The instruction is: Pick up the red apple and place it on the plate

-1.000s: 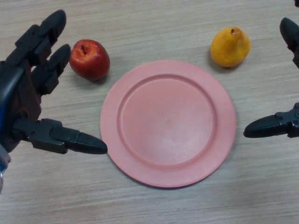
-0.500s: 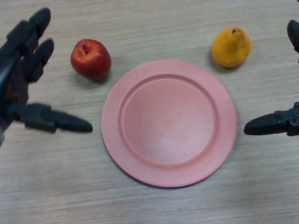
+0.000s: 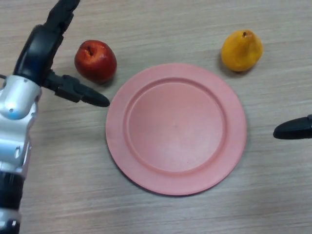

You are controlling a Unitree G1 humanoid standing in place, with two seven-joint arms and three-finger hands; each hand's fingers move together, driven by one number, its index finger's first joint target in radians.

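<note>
The red apple (image 3: 95,61) stands on the table at the upper left, just off the rim of the pink plate (image 3: 146,168). The plate holds nothing. My left hand (image 3: 45,46) is open right beside the apple's left side. Its fingers reach up past the apple towards the top edge and its thumb (image 3: 84,93) points right below the apple. It does not hold the apple. Only one fingertip of my right hand (image 3: 294,128) shows at the right edge, level with the plate's middle.
A yellow pear (image 3: 242,50) stands at the upper right, beyond the plate's rim. The wooden table (image 3: 165,214) is bare in front of the plate. My left forearm (image 3: 14,126) fills the left edge.
My left hand has moved forward and right, from the left edge up to the apple's side. My right hand has drawn back towards the right edge. The apple, pear and plate stay put.
</note>
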